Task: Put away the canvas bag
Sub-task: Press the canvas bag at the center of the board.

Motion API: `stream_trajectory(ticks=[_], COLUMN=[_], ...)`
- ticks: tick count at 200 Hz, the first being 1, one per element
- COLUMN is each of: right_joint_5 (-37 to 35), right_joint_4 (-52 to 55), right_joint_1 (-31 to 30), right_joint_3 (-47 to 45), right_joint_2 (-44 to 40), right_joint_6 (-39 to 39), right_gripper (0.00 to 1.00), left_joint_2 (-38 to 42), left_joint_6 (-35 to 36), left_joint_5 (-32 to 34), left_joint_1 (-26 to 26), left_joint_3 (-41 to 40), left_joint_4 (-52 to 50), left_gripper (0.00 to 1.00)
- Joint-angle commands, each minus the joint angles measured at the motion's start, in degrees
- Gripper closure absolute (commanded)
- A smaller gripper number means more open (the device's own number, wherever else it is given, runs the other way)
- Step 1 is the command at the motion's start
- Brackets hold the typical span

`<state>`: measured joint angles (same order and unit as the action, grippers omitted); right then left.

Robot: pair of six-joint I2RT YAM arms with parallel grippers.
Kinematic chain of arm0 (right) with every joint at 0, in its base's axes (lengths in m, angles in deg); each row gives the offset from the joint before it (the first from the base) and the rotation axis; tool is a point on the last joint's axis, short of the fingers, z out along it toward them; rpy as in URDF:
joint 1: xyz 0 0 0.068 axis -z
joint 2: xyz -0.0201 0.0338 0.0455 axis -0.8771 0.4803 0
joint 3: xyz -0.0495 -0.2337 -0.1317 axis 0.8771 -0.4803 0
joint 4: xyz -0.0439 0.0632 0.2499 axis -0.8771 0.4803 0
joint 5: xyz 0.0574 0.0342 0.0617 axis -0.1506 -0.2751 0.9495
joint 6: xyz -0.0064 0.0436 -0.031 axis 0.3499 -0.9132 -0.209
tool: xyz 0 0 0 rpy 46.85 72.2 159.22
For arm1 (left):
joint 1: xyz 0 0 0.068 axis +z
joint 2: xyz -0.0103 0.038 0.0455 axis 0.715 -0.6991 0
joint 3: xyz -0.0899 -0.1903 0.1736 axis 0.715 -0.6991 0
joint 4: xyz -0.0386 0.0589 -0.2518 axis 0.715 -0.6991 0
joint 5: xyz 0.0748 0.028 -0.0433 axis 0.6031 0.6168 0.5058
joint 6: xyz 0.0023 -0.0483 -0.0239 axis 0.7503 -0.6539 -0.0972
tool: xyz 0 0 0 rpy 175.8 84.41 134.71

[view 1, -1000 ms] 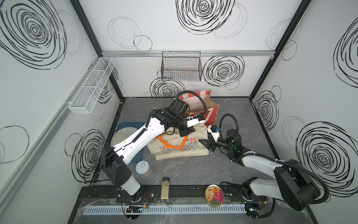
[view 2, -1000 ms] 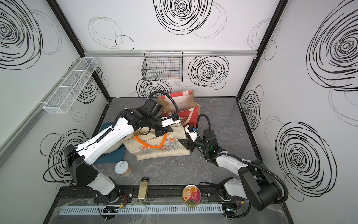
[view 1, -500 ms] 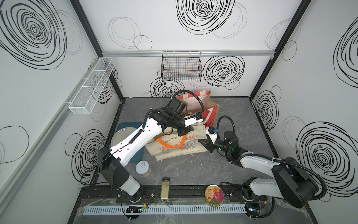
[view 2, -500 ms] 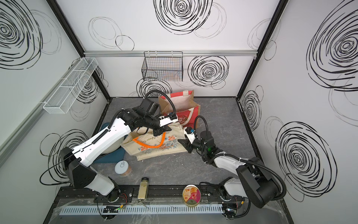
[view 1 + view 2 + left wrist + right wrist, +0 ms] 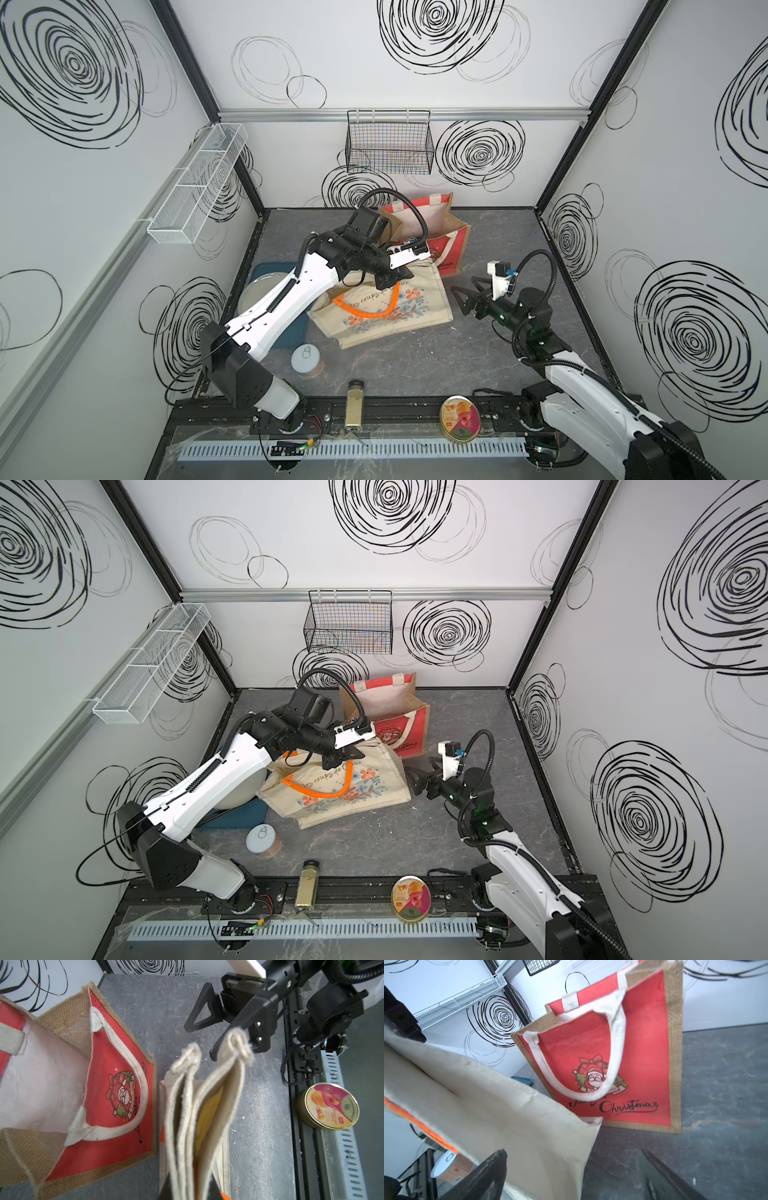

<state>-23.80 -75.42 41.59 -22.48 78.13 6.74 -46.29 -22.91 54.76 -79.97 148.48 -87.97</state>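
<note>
While both top views show the canvas bag (image 5: 390, 316) hanging from its raised top edge over the grey table (image 5: 415, 365), just right of the blue tray (image 5: 291, 338) and in front of the upright red Christmas bag (image 5: 451, 253), only the left wrist view shows how it is held. From above, the left gripper (image 5: 391, 279) sits over the bag's rear edge beside the orange handle (image 5: 365, 312), its grip hard to read. The left wrist view shows the doubled cream hem (image 5: 177, 1115) running out from between the left fingers (image 5: 165, 1191), which are pinched tight on it and hold that edge up off the table.

Further right, the right gripper (image 5: 466, 300) hovers with its jaws spread wide and nothing in them. In the top views its tips stand just beside the bag's right edge. The right wrist view puts that edge between the right fingers (image 5: 483, 1178), seemingly without contact, though blur makes this uncertain.
</note>
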Motion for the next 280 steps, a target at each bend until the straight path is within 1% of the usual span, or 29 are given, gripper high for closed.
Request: stream_trajectory(ticks=[1,23,49,58,68,86,105,121,141,168,176,179,183,190,197,208,220,224,236,249,264,280], right_joint_5=[5.05,8.81,12.24,11.87,8.97,6.15,6.18,8.44,12.37,11.82,11.98,12.06,12.17,12.07,11.82,11.35,10.53,10.29,8.91,7.35,6.21,5.83], right_joint_4=[4.06,1.65,-5.67,-6.19,-5.70,-6.82,-10.12,-12.07,-10.52,-6.81,-7.50,-7.88,-8.52,-9.35,-9.86,-10.52,-10.78,-10.92,-10.76,-11.16,-12.27,-12.41], right_joint_1=[0.19,0.03,-1.81,-3.77,-6.40,-10.29,-11.15,-11.14,-12.41,-16.46,-17.17,-17.40,-17.67,-18.07,-18.26,-18.44,-18.53,-18.53,-18.53,-18.53,-18.51,-18.53], right_joint_3=[-2.81,-5.78,-9.45,-9.39,-8.93,-6.96,-4.82,-1.40,4.34,9.25,9.32,9.25,9.13,8.91,8.66,8.11,7.52,7.13,6.07,4.67,3.30,2.59], right_joint_2=[-1.10,-1.62,-0.64,-0.04,0.83,4.49,11.24,16.76,22.40,26.35,26.75,26.81,26.81,26.72,26.41,25.64,24.45,23.95,22.10,20.08,18.39,17.07], right_joint_6=[-4.52,-6.69,-9.82,-9.14,-7.35,-4.19,-2.37,-0.51,2.44,6.41,6.97,7.10,7.34,7.60,7.45,7.15,7.08,7.12,7.16,7.33,7.61,7.77], right_gripper=[0.00,0.00,0.00,0.00,0.00,0.00,0.00,0.06,0.14,0.19,0.24,0.28,0.31,0.43,0.51,0.55,0.57,0.62,0.71,0.87,0.92,0.91], left_joint_2=[1.28,0.83,1.08,1.00,0.78,0.65,0.65,0.49,-0.37,-2.15,-2.04,-1.93,-1.78,-1.49,-1.25,-1.03,-0.85,-0.79,-0.76,-0.67,-0.26,0.45], left_joint_6=[2.49,3.26,3.09,3.04,3.02,3.21,3.21,2.96,2.87,3.30,3.22,3.15,3.01,2.79,2.61,2.27,1.85,1.77,1.48,1.37,0.89,0.28], left_joint_5=[-3.26,-3.35,-4.71,-5.13,-5.60,-6.18,-7.65,-8.83,-7.05,-4.88,-4.74,-4.71,-4.65,-4.40,-4.26,-4.39,-4.29,-4.15,-3.54,-3.65,-3.67,-3.35], left_joint_1=[1.06,1.65,2.16,2.16,2.16,2.24,2.42,2.60,2.08,1.15,1.10,1.15,1.19,1.27,1.43,1.84,2.23,2.32,2.46,2.60,2.60,2.65], left_joint_3=[1.99,3.21,3.23,3.25,3.51,4.01,4.41,4.33,4.50,5.56,5.32,5.16,4.92,4.49,4.21,3.81,3.31,3.21,2.80,2.49,1.86,0.85], left_joint_4=[-1.04,-2.66,-2.57,-2.52,-2.80,-3.28,-3.79,-3.83,-4.70,-7.16,-6.85,-6.62,-6.16,-5.48,-4.92,-4.21,-3.41,-3.14,-2.50,-2.22,-1.31,0.00], left_gripper=[1.00,1.00,1.00,1.00,1.00,1.00,1.00,1.00,1.00,1.00,1.00,1.00,1.00,1.00,1.00,1.00,1.00,1.00,1.00,1.00,1.00,1.00])
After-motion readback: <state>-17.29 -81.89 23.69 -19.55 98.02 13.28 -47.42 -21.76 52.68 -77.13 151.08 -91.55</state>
